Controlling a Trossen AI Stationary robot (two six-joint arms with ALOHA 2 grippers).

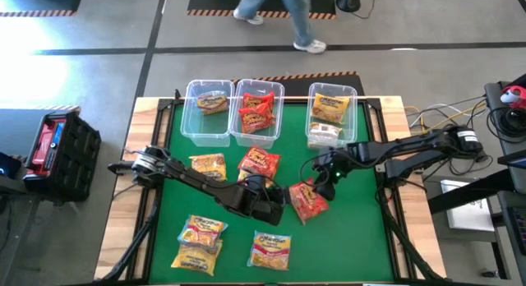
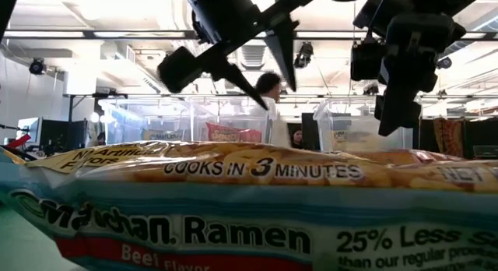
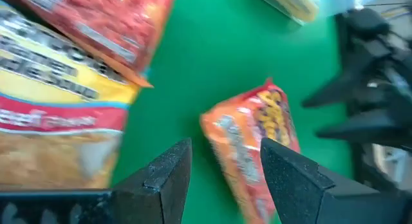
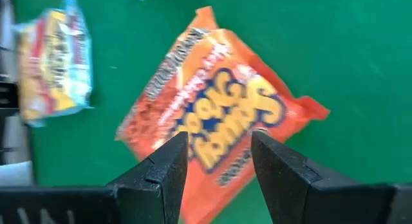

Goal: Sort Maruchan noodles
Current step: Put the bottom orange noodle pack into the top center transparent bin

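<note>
The left gripper (image 1: 275, 205), fingers spread, and the right gripper (image 1: 322, 181), also spread, both flank the orange packet (image 1: 309, 201) mid-table on the green mat (image 1: 353, 237). Probably both are after it; they could collide or knock it aside.

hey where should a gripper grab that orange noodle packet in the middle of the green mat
Take the orange packet from straight above, across its narrow width, near the middle. It lies flat and alone on the green mat, crimped ends free. The right gripper is low over it, part open, probably best placed.
</note>
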